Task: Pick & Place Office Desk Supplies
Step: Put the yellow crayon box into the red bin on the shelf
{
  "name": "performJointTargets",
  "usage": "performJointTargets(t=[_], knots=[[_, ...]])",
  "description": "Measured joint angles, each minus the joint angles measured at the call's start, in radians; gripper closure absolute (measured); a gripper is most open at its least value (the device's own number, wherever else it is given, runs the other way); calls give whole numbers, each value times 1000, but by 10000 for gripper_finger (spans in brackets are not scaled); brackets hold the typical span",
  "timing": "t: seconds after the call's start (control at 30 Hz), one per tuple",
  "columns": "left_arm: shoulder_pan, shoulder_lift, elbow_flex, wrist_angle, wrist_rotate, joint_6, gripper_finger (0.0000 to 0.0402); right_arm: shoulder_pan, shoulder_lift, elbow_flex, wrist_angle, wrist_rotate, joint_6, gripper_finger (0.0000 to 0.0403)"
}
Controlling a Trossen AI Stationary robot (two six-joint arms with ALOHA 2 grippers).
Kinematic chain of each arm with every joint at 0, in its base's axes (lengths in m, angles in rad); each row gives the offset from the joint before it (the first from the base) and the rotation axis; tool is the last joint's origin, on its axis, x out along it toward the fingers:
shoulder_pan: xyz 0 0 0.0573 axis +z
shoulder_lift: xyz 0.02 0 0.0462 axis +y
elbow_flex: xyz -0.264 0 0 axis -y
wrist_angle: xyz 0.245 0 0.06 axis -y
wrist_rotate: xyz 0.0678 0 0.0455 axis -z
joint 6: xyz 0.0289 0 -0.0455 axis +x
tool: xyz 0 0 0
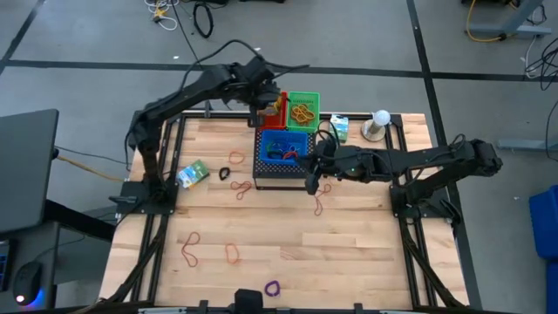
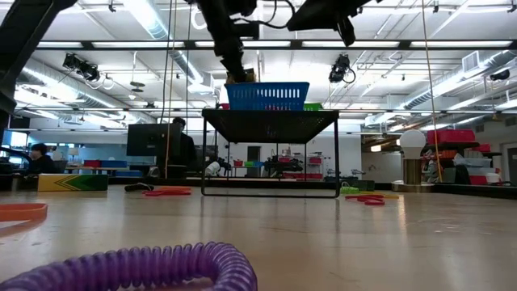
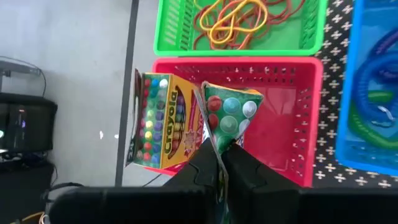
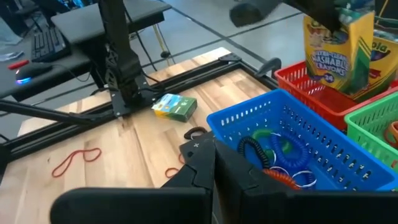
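Observation:
My left gripper (image 1: 266, 106) is shut on a green crayon box (image 3: 231, 115) that it keeps over the red basket (image 3: 283, 118). A second crayon box (image 3: 160, 118) stands in that basket at its far wall. The green basket (image 3: 239, 43) holds rubber bands; the blue basket (image 4: 292, 149) holds coiled loops. All three sit on the black perforated stand (image 1: 281, 174). My right gripper (image 4: 214, 171) hovers shut by that stand's near right corner (image 1: 312, 179), with nothing showing between its fingers. My left gripper pinches the crayon box's upper end (image 3: 214, 149) between its two fingers, coming from above and slanting down. The box (image 4: 336, 56) hangs upright below the fingers, its lower end down in the red basket. Whether that end rests on the basket's floor I cannot tell.
On the table lie a green-white box (image 1: 192, 173), a black loop (image 1: 224, 173), rubber bands (image 1: 189, 247) (image 1: 233, 253) (image 1: 319, 205) and a purple coiled loop (image 2: 145, 271) near the front edge. Another small box (image 1: 340, 127) and the white ball on its stand (image 1: 379, 122) are at the far right.

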Motion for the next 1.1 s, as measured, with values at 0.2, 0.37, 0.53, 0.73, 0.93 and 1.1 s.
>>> performJointTargets(t=[0.2, 0.37, 0.53, 0.73, 0.93, 1.1], knots=[[18, 35, 0, 30, 19, 8, 385, 0, 0, 0, 1, 0, -11, 392], [24, 51, -1, 36, 8, 16, 385, 0, 0, -1, 1, 0, -18, 392], [32, 55, -2, 48, 3, 16, 373, 0, 0, -1, 0, 0, -18, 392], [31, 55, -2, 56, -2, 28, 320, 0, 0, -1, 0, 0, -26, 392], [31, 55, -2, 66, -14, 28, 279, 0, 0, -1, 0, 1, -26, 392], [29, 55, -2, 85, -67, 52, 252, 0, 0, -1, 0, 1, -26, 392]])
